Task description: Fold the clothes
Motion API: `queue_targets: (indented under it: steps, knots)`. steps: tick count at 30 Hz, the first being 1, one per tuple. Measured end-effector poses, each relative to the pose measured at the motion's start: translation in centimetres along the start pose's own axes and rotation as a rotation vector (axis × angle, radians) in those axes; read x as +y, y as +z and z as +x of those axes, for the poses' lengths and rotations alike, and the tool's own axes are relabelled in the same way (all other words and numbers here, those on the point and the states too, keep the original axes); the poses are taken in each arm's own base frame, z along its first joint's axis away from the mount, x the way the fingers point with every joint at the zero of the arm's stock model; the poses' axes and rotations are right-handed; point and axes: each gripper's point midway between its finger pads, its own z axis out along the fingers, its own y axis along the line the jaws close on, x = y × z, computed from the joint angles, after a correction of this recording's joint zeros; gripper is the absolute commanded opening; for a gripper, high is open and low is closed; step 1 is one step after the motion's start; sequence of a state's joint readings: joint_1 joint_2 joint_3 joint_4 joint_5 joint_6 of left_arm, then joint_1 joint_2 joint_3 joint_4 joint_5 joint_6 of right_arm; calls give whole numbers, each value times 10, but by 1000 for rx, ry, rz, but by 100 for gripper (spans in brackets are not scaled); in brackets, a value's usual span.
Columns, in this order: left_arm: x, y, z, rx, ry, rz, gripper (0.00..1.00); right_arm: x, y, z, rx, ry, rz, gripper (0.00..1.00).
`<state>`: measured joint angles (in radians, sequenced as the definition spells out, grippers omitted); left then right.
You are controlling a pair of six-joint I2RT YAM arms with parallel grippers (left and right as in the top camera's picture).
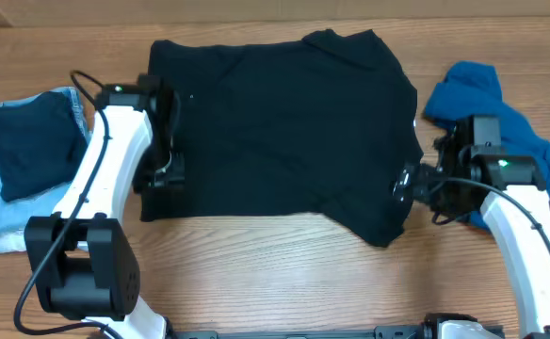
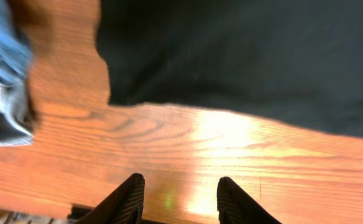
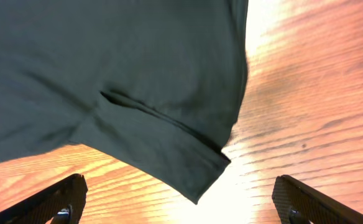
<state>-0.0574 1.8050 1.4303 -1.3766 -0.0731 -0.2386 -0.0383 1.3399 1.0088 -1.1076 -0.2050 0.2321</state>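
**Black shirt spread flat, both grippers empty**

The black shirt (image 1: 280,132) covers the wooden table (image 1: 256,273). At its left edge, the left gripper (image 2: 176,202) is spread; at its right sleeve, the right gripper (image 3: 178,202) gapes wide. The teal garment (image 1: 487,104) lies beyond that sleeve.

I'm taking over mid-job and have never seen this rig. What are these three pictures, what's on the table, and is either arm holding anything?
Two robot arms work at a wooden table. The last picture looks down from above; the other two come from cameras on each wrist. A black shirt lies spread out in the middle. A teal-blue garment sits bunched at the right, and a folded pile of dark and light-blue clothing at the left. The left pincer and right pincer are both open and hold nothing, each hovering by an edge of the shirt.
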Motion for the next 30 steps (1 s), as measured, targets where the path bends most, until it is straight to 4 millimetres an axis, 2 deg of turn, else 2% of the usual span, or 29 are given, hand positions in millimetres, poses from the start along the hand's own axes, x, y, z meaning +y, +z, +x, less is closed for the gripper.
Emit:
queue_targets:
  steps: [2, 4, 6, 8, 12, 13, 15, 22, 24, 25, 27, 28, 29, 30]
  knots:
    - [2, 22, 15, 61, -1, -15, 42, -6, 13, 13, 39, 17, 4, 89]
    - [4, 42, 31, 117, -9, -29, 42, -12, 31, 31, 92, 45, 1, 78]
    - [5, 52, 35, 129, -16, -33, 42, -11, 42, 36, 96, 50, -29, 75]
    - [5, 59, 41, 144, -19, -37, 43, -13, 56, 50, 128, 60, -53, 70]
    - [5, 60, 38, 133, -25, -35, 44, -12, 66, 65, 169, 74, -89, 70]
    - [4, 60, 37, 128, -30, -34, 44, -13, 69, 70, 180, 77, -91, 65]
    - [4, 60, 37, 127, -32, -34, 44, -13, 73, 71, 175, 75, -100, 57]
    - [4, 60, 37, 127, -34, -34, 45, -9, 74, 59, 128, 60, -124, 56]
    - [4, 60, 37, 127, -34, -34, 45, -8, 76, 57, 117, 57, -127, 53]
    - [4, 60, 37, 128, -34, -34, 45, -9, 78, 57, 112, 58, -129, 50]
    - [4, 61, 37, 126, -34, -34, 45, -12, 85, 61, 109, 80, -129, 31]
    - [4, 61, 37, 127, -34, -34, 45, -13, 87, 63, 114, 87, -128, 9]
    - [4, 60, 37, 127, -34, -34, 45, -13, 88, 64, 114, 91, -131, 4]
    - [4, 60, 37, 127, -34, -34, 45, -12, 88, 63, 111, 98, -135, 4]
